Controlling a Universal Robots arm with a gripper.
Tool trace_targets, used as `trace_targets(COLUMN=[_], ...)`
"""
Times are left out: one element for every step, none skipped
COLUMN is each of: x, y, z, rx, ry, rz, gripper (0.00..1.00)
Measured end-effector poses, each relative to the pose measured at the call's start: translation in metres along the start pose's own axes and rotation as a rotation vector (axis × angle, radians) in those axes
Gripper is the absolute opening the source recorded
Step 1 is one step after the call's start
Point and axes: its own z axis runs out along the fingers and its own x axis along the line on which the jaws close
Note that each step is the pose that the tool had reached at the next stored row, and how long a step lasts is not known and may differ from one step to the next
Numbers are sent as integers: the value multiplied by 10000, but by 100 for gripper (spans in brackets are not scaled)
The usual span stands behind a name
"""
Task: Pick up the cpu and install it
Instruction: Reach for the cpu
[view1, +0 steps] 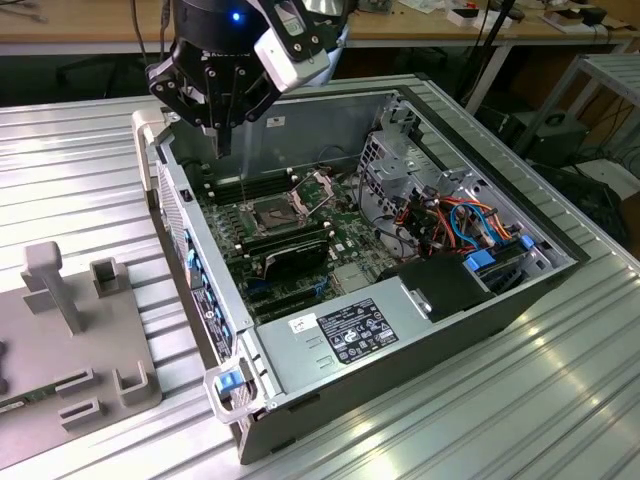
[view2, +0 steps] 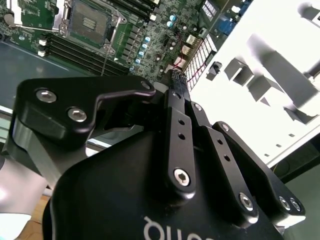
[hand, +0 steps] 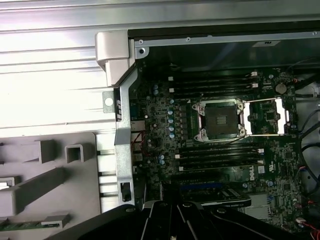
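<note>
The cpu is out of view. Inside the open computer case (view1: 560, 262), the dark square socket (view1: 272, 212) on the motherboard lies bare, with its silver bracket (view1: 318, 188) swung open beside it. Both wrist views look down on the same socket (hand: 220, 119) (view2: 89, 22), and the first wrist view also shows the opened bracket (hand: 267, 116). My gripper (view1: 222, 148) hangs above the case's far corner on the exterior view's left, short of the socket. Its black fingers (view2: 176, 82) meet at a narrow tip, shut, and I see nothing between them.
Long black memory sticks (hand: 215, 152) flank the socket. A grey fixture plate (view1: 100, 360) with upright blocks lies outside the case on the exterior view's left. The power supply (view1: 350, 330), coloured cables (view1: 460, 220) and drive cage (view1: 400, 150) crowd the rest of the case.
</note>
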Motion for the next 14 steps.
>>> trace_targets(x=[4, 5, 5, 6, 7, 7, 7, 7, 9, 15, 16, 18, 19, 19], y=[0, 0, -1, -1, -1, -1, -1, -1, -1, -1, -2, -2, -2, -2], z=[0, 0, 0, 0, 0, 0, 0, 0, 0, -1, -1, -1, -1, -1], rx=[0, 0, 0, 0, 0, 0, 0, 0, 0, 0, 0, 1, 0, 0], ry=[0, 0, 0, 0, 0, 0, 0, 0, 0, 0, 0, 1, 0, 0], rz=[-1, -2, -3, -3, -1, -1, -1, -1, 0, 2, -1, -1, -1, -1], gripper=[11, 11, 11, 11, 11, 11, 11, 11, 11, 11, 11, 11, 11, 11])
